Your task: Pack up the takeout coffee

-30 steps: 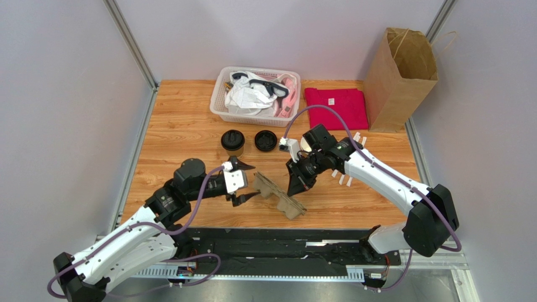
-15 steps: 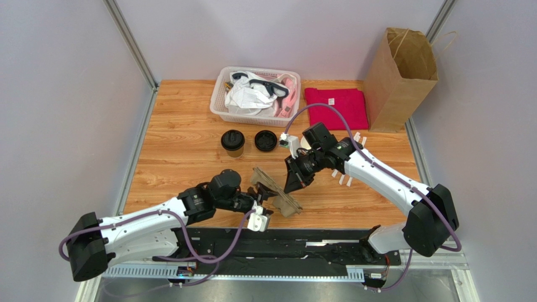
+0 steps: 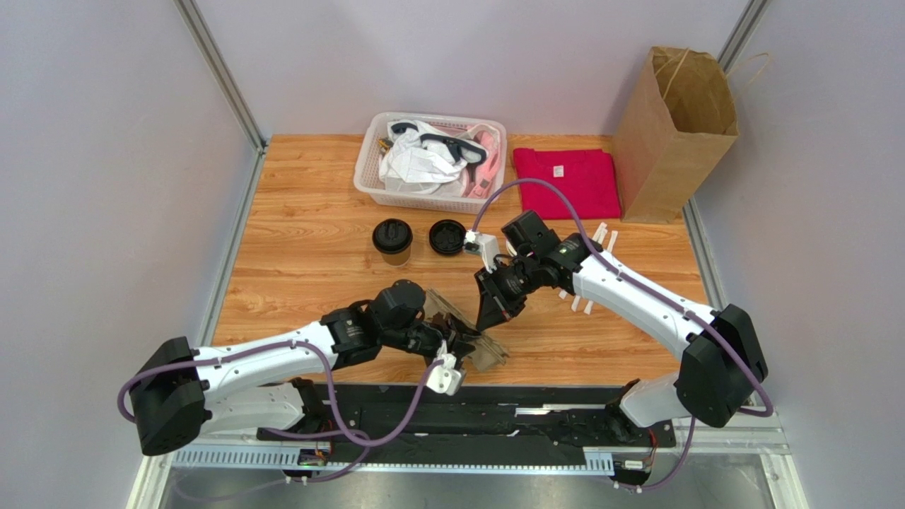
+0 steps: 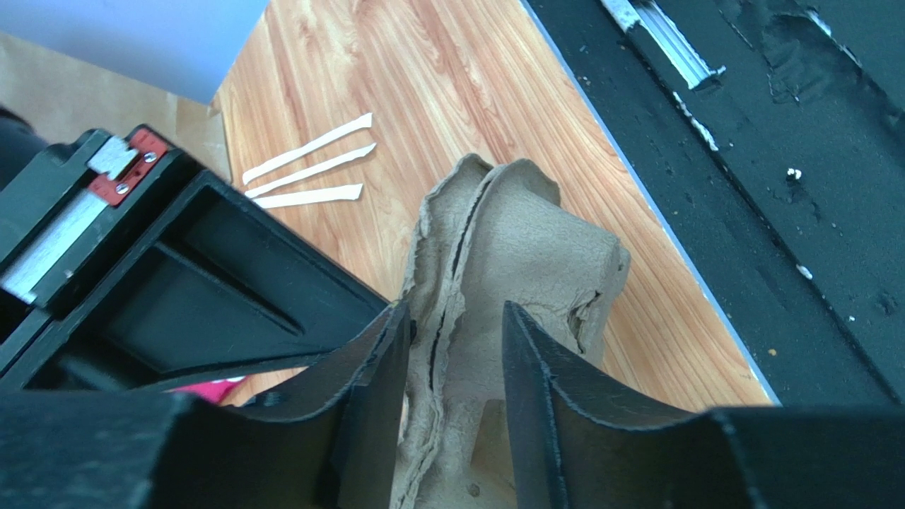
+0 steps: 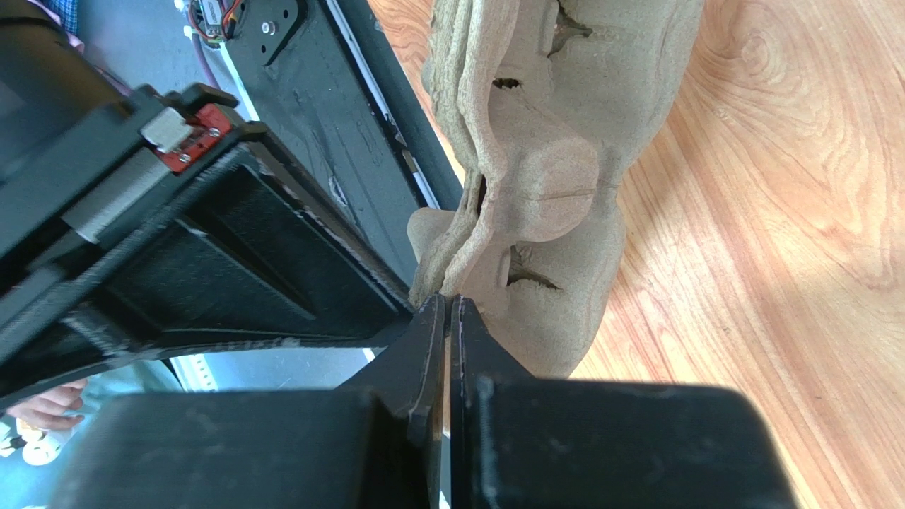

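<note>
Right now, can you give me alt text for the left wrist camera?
The left gripper's two black fingers straddle the edge of a grey-brown pulp cup tray; a firm grip isn't certain. Behind lie a wooden table, three white strips.

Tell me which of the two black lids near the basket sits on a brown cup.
The left lid: the brown cup wall shows just below it. The right lid shows only black from above, with no cup wall visible.
</note>
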Robot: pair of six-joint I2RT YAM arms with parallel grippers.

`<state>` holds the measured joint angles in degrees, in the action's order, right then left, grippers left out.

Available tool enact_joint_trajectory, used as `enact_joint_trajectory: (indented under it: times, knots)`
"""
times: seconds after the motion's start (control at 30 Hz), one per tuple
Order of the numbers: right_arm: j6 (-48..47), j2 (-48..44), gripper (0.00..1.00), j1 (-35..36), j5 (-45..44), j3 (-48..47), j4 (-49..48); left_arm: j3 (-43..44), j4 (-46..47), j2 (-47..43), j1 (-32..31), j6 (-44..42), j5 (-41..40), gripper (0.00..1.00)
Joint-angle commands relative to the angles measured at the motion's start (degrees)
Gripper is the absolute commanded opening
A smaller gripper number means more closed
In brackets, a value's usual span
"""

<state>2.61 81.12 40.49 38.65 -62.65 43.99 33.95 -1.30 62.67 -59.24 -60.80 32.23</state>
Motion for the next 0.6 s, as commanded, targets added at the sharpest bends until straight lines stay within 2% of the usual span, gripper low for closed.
enact_joint_trajectory:
  times: [0.0,0.33,0.43,0.57]
  knots:
    - [0.55,-0.09,0.00,0.38,1.34,-2.82,-0.04,2.26,-1.33,1.30,-0.52,-5.12,2.76,0.37]
    - [0.29,0.44,0.00,0.91,1.60,-3.97,1.01,4.10,-4.31,4.21,-1.58,-8.11,-0.67,0.33]
    - [0.03,0.53,0.00,0.91,1.25,-4.23,1.45,5.07,-7.73,5.00,-1.84,-8.81,-1.55,0.23]
    - [-1.20,0.44,0.00,0.73,-0.07,-5.37,2.68,4.72,-11.52,3.43,-1.75,-8.82,-1.03,0.03]
